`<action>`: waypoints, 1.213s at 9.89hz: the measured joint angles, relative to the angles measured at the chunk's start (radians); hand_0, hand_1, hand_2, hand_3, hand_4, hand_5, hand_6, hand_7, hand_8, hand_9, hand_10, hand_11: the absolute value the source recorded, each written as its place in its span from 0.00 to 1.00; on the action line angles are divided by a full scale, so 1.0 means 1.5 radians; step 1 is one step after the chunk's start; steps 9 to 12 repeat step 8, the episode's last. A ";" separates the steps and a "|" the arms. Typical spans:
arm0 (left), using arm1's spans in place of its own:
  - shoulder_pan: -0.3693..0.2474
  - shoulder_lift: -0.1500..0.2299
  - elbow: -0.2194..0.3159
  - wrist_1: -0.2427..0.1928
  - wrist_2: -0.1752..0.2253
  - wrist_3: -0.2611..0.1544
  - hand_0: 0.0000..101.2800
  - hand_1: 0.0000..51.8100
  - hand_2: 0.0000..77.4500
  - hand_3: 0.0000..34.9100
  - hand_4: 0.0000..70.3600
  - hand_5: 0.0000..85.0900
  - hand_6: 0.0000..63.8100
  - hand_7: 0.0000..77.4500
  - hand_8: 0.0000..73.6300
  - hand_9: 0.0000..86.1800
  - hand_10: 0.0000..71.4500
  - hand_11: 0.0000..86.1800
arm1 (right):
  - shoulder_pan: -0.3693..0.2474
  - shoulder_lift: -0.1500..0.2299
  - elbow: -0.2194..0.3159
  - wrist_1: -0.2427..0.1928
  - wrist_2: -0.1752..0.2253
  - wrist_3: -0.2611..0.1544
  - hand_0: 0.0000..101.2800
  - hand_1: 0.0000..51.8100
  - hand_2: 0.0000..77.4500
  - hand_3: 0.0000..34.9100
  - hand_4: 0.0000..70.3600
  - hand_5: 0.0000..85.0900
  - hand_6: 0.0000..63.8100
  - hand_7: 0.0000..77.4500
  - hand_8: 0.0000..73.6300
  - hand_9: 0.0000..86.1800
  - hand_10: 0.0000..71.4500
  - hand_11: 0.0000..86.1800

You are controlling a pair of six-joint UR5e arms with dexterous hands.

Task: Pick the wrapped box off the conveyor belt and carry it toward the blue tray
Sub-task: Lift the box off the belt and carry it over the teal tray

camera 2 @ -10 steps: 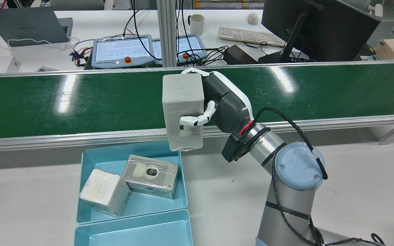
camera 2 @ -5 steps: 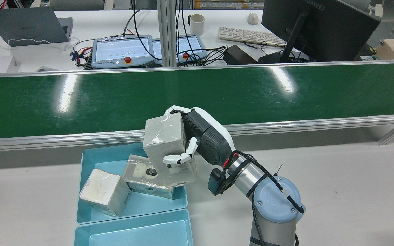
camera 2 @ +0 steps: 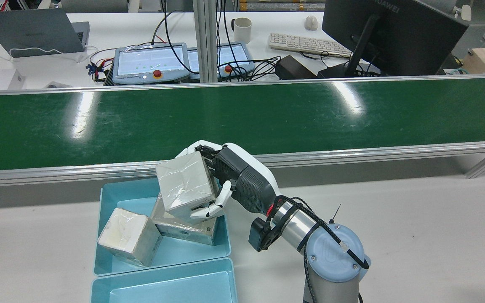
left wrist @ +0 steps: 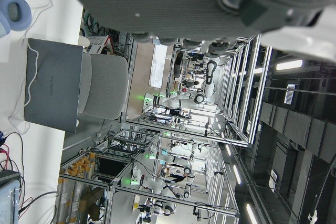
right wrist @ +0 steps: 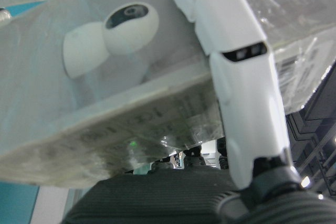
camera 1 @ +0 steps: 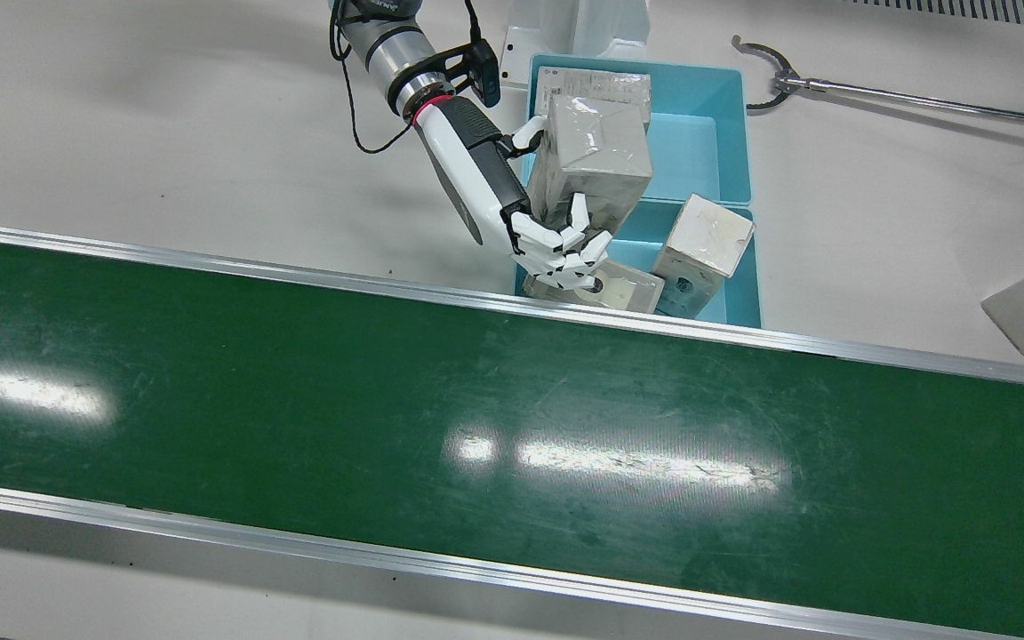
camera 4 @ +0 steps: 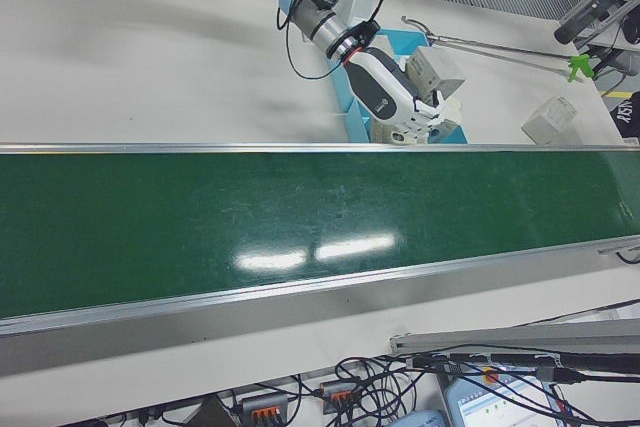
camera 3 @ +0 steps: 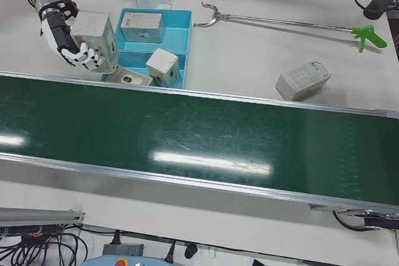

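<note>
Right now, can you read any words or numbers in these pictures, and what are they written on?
"HUAWEI": on the back of the black monitor, cut off at the frame's top edge.
"HUAWEI": on the lid of the grey laptop, sideways in the left hand view.
Small print on the wrapped grey box held by the right robot hand: too blurred to read.

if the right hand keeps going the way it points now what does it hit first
Probably the flat wrapped box lying in the blue tray. The right hand is moving down and leftward, and its held wrapped box hangs just above that one; depth is unclear.
</note>
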 joint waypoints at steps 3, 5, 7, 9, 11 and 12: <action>0.000 0.000 0.000 0.000 0.000 0.000 0.00 0.00 0.01 0.00 0.00 0.01 0.00 0.00 0.00 0.00 0.01 0.00 | -0.003 0.000 0.005 -0.001 -0.025 0.003 0.47 0.04 0.51 0.34 0.11 0.56 0.04 0.26 0.00 0.11 0.01 0.15; 0.000 0.000 0.000 0.000 0.000 0.000 0.00 0.00 0.01 0.00 0.00 0.01 0.00 0.00 0.00 0.00 0.00 0.00 | 0.005 0.001 0.018 -0.002 -0.039 0.016 0.46 0.32 0.18 0.74 0.06 0.21 0.03 0.29 0.00 0.02 0.00 0.08; 0.000 0.000 0.000 0.000 0.000 0.000 0.00 0.00 0.01 0.00 0.00 0.01 0.00 0.00 0.00 0.00 0.00 0.00 | 0.033 0.000 0.042 -0.004 -0.045 0.024 0.48 0.16 0.15 0.87 0.08 0.28 0.01 0.31 0.00 0.03 0.02 0.09; 0.000 0.000 0.000 0.000 0.000 0.000 0.00 0.00 0.01 0.00 0.00 0.01 0.00 0.00 0.00 0.00 0.01 0.00 | 0.055 -0.002 0.054 -0.005 -0.046 0.029 0.48 0.16 0.15 0.87 0.08 0.28 0.01 0.31 0.00 0.03 0.02 0.09; 0.000 0.000 0.000 0.000 0.000 0.000 0.00 0.00 0.01 0.00 0.00 0.01 0.00 0.00 0.00 0.00 0.01 0.00 | 0.055 -0.002 0.054 -0.005 -0.046 0.029 0.48 0.16 0.15 0.87 0.08 0.28 0.01 0.31 0.00 0.03 0.02 0.09; 0.000 0.000 0.000 0.000 0.000 0.000 0.00 0.00 0.01 0.00 0.00 0.01 0.00 0.00 0.00 0.00 0.01 0.00 | 0.055 -0.002 0.054 -0.005 -0.046 0.029 0.48 0.16 0.15 0.87 0.08 0.28 0.01 0.31 0.00 0.03 0.02 0.09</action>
